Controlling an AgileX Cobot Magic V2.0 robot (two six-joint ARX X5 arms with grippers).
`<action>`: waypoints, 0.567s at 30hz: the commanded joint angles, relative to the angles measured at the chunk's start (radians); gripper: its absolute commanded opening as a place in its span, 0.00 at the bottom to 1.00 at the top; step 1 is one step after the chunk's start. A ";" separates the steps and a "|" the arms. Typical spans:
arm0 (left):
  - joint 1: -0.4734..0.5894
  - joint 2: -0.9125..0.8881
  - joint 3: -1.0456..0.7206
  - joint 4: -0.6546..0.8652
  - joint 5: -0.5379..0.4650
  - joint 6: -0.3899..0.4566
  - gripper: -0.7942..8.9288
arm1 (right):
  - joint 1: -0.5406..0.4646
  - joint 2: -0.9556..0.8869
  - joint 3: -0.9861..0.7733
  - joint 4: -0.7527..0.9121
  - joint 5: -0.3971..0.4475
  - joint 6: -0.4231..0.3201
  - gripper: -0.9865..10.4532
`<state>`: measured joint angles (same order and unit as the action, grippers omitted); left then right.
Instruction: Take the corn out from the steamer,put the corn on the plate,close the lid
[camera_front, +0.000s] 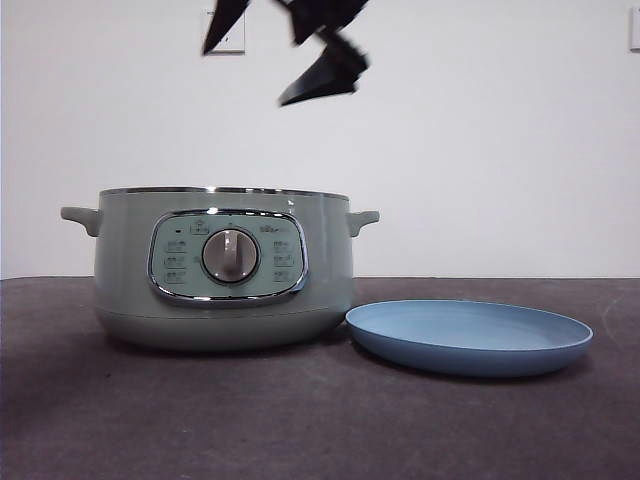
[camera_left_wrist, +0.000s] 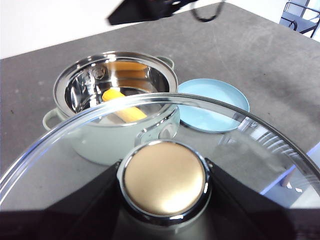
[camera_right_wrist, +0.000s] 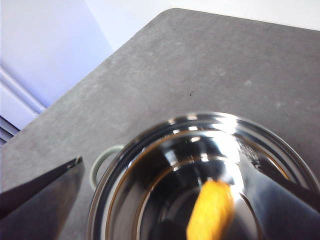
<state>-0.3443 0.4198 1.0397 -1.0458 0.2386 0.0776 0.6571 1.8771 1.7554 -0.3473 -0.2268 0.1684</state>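
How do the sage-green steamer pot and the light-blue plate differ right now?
The sage-green steamer pot is tall and deep; the light-blue plate is low and shallow. The pot holds the yellow corn cob; the plate holds nothing. Both are round and stand on the grey table.

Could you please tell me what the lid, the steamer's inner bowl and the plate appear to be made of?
The lid looks like clear glass: the pot shows through it, and its knob has a chrome ring. The steamer's inner bowl seems polished metal, mirroring the corn. The plate is matte light blue, probably plastic or glazed ceramic; I cannot tell which.
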 joint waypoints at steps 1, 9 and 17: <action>-0.003 -0.009 0.013 0.035 0.006 -0.006 0.07 | 0.022 0.092 0.054 -0.001 0.043 -0.014 0.60; -0.003 -0.009 0.013 0.029 0.006 -0.003 0.07 | 0.051 0.234 0.080 0.003 0.148 -0.035 0.60; -0.003 -0.009 0.013 0.022 0.006 -0.003 0.07 | 0.070 0.291 0.080 -0.012 0.195 -0.035 0.60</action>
<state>-0.3443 0.4198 1.0397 -1.0637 0.2386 0.0776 0.7193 2.1494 1.8343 -0.3634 -0.0311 0.1413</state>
